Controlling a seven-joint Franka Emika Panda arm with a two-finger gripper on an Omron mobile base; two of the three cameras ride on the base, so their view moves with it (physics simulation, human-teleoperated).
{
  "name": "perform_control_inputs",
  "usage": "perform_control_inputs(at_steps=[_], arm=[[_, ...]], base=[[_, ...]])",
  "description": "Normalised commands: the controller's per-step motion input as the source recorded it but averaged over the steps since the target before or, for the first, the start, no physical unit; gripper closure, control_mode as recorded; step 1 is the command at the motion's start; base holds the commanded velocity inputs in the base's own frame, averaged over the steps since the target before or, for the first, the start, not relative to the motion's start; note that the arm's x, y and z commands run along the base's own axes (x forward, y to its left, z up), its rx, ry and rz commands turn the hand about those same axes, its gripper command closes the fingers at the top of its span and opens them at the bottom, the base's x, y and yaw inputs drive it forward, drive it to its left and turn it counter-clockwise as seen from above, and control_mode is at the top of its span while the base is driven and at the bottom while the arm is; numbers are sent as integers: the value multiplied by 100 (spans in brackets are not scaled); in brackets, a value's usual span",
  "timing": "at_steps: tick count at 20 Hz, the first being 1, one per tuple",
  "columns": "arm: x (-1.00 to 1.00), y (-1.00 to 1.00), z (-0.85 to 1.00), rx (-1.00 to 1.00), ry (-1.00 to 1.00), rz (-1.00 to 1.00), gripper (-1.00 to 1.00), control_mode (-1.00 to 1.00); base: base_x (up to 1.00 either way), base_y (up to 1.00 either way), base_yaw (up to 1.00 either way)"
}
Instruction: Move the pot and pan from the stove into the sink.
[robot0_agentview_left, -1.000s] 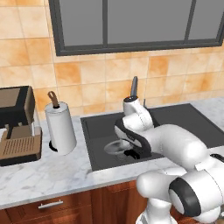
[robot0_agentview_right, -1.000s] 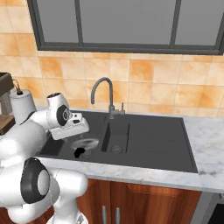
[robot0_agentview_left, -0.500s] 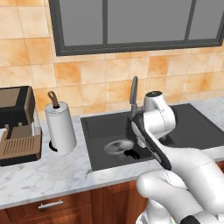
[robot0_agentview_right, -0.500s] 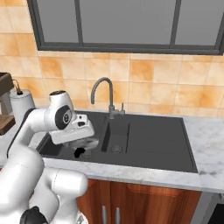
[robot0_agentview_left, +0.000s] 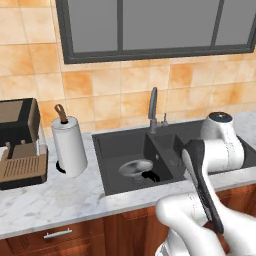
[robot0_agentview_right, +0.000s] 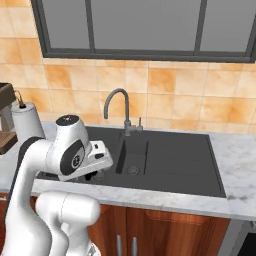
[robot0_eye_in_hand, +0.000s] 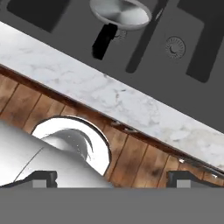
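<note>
The pan lies in the left basin of the sink, black handle toward the near rim (nothing else in that basin). A paper towel roll and coffee machine stand left on the marble counter. The gripper hangs over the counter's near edge, fingers spread, empty.

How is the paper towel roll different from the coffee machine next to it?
The paper towel roll is white and round like a tube; the coffee machine is dark and tan and boxy. The roll stands nearer the sink; the machine sits farther left, at the picture's edge. The roll has a brown holder tip poking from its top; the machine has a flat ridged tray at its front. Both stand upright on the marble counter.
</note>
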Motion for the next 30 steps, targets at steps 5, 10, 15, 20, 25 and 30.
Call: perform_control_inputs(at_steps=[5, 10, 15, 20, 25, 30], arm=[[-59, -33, 24, 16, -26, 13, -100, -100], [-30, -21, 25, 10, -30, 6, -100, -100], [-1, 0, 0, 0, -1, 0, -100, -100], [-20, -6, -4, 0, 0, 0, -100, 100], [0, 0, 0, 0, 0, 0, -100, 100], [0, 0, 0, 0, 0, 0, -100, 100]], base=[[0, 0, 0], [0, 0, 0], [0, 0, 0], [-50, -16, 0], [-53, -39, -16], [1, -22, -43]])
